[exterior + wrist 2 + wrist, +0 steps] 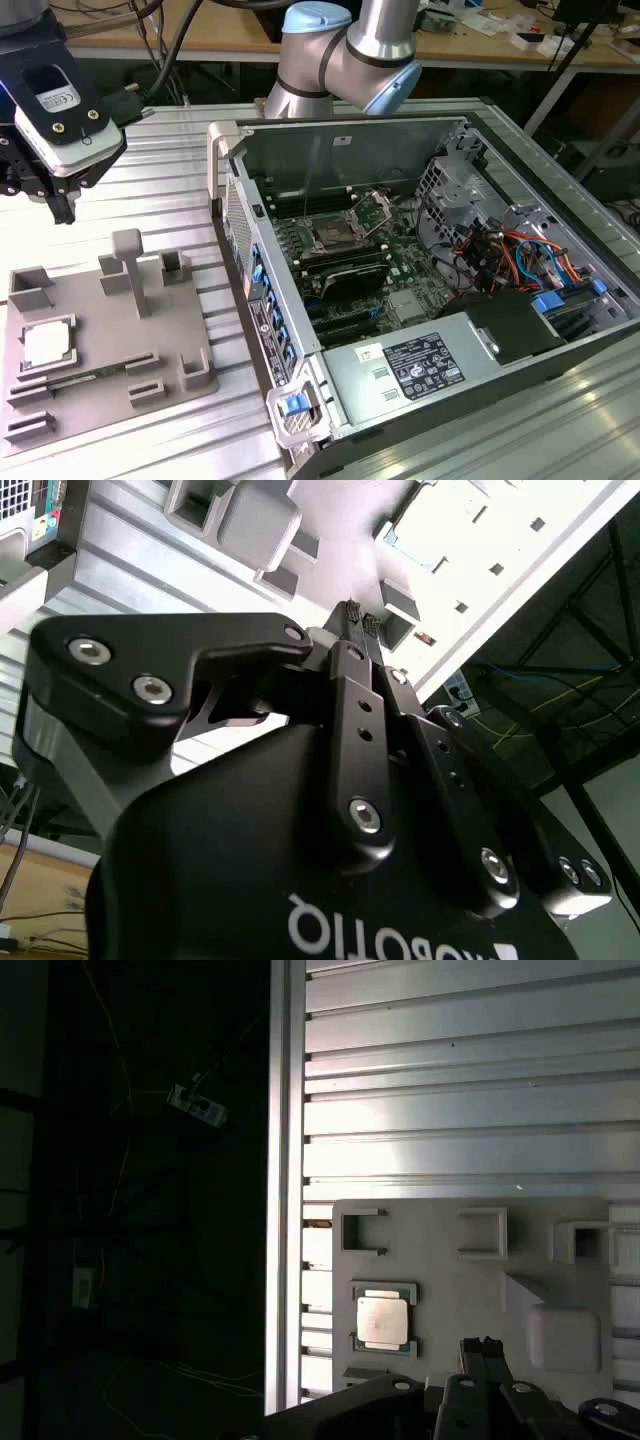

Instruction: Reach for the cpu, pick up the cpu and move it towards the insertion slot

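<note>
1. Containers, in the exterior view: a grey plastic fixture (110,350) lies on the ribbed metal table (170,200) at the exterior view's left. The cpu (47,343) sits flat in one of its square recesses, silvery top up. At the exterior view's right stands an open computer case (340,150) holding a green motherboard (400,250). The insertion slot (333,237) is near the board's middle with its bracket raised, and coloured cables (520,260) are bundled further right. The gripper (62,205) hangs above the table past the fixture's far edge. It is higher than the cpu, well apart from it, and further still from the insertion slot. Its fingers are dark and partly cut off by the picture's edge, so I cannot tell their state from this view.

2. In the second wrist view the gripper (358,618) has its black body close to the lens. Its two fingertips (350,610) are pressed together with nothing between them. Beyond them are the fixture's (260,520) grey blocks and the table's ridges. A glaring white patch past the tips is the table's metal near its edge.

3. In the first wrist view the cpu (383,1320) rests in its recess of the fixture (460,1290). It is near the gripper (479,1345) but apart from it, off to one side of the tips. The fingers meet here too, pinching nothing. Past the edge of the table (450,1060) everything is dark, with faint wires barely visible.
</note>
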Robot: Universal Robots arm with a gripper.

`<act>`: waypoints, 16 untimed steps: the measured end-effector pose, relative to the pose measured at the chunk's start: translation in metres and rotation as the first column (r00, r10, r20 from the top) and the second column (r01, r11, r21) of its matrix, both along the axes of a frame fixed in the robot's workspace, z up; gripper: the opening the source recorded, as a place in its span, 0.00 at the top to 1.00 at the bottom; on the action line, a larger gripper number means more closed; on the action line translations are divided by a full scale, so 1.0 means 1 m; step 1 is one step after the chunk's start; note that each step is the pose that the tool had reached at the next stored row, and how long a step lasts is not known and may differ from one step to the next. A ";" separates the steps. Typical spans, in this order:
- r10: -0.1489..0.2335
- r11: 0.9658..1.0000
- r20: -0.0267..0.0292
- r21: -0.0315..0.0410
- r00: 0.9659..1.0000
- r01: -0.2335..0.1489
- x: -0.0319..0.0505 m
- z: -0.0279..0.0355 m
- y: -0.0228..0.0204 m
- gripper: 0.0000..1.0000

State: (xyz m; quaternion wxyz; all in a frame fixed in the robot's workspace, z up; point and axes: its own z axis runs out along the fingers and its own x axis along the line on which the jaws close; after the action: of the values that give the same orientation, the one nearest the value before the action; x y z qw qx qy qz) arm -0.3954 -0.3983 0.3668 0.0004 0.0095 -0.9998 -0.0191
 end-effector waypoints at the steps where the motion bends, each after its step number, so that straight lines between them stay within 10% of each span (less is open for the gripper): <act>1: 0.000 1.000 0.000 0.000 1.000 0.000 0.0000 0.0000 0.0000 0.89; 16: 0.000 1.000 0.000 0.000 1.000 0.000 -0.0048 -0.0002 -0.0002 0.89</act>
State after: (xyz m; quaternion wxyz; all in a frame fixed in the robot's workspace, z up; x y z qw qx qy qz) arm -0.4002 -0.3985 0.3667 0.0004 0.0096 -0.9998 -0.0191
